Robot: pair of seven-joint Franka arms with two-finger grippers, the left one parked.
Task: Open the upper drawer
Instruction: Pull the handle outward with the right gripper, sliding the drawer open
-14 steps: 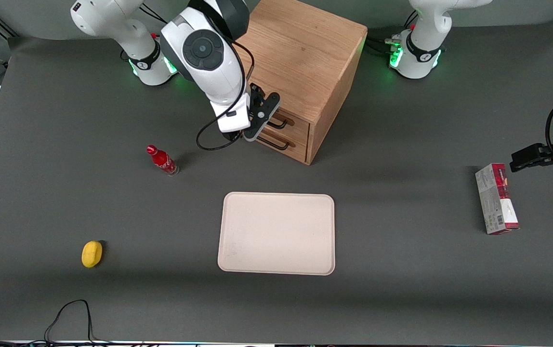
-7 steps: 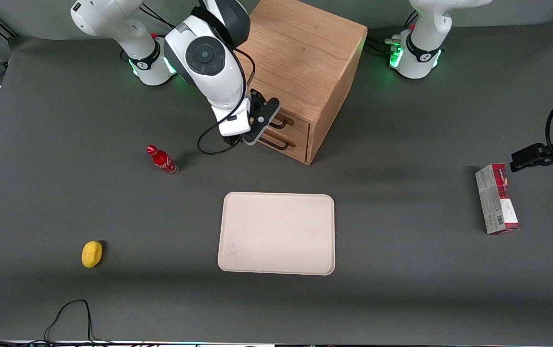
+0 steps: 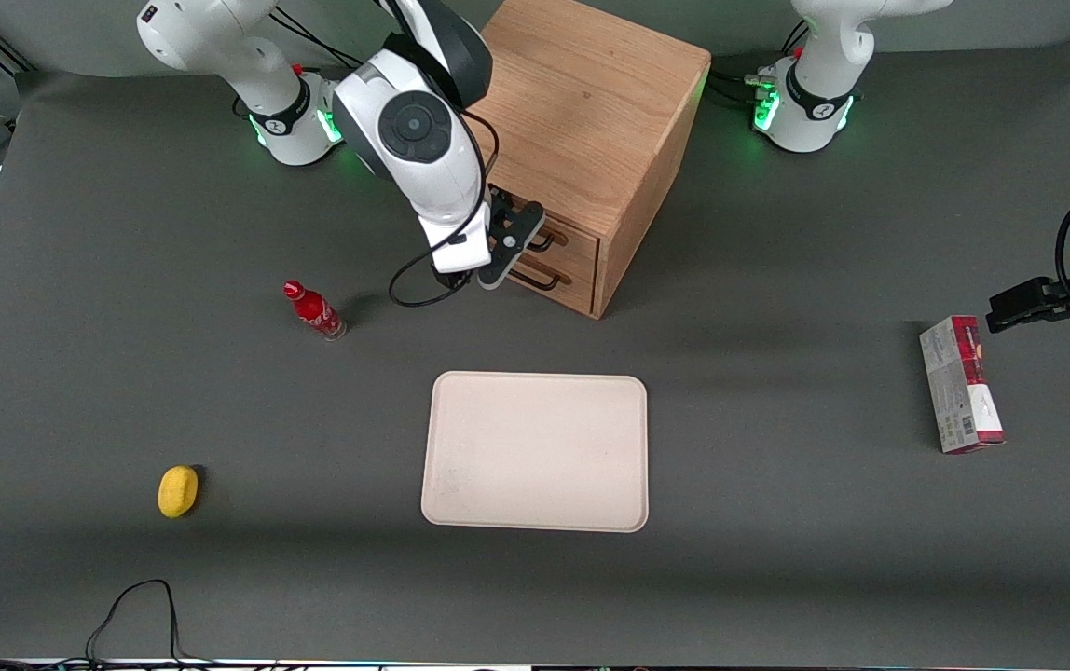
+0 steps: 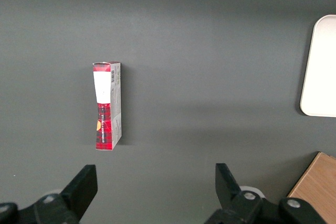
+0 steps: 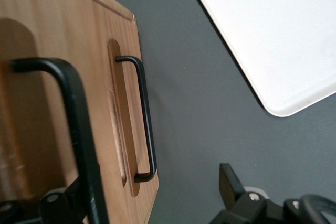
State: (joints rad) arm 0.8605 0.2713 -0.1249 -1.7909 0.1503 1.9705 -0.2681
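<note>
Closing in on the light oak upper drawer (image 3: 558, 240) of the boxy wooden cabinet (image 3: 591, 121), black two-finger gripper (image 3: 509, 244) spread around its thin black wire handle (image 5: 79, 129); risking hooking the twin lower handle (image 5: 144, 119) just beneath.

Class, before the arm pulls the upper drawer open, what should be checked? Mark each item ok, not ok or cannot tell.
1. Gripper is at the upper drawer front: ok.
2. Fingers are open: ok.
3. Upper handle lies between the fingers, not the lower handle: ok.
4. Upper drawer is shut, flush with the cabinet: ok.
5. Tray lies apart from the drawer's path, nearer the camera: ok.
6. Fingers are deep enough to grip the handle: cannot tell.
</note>
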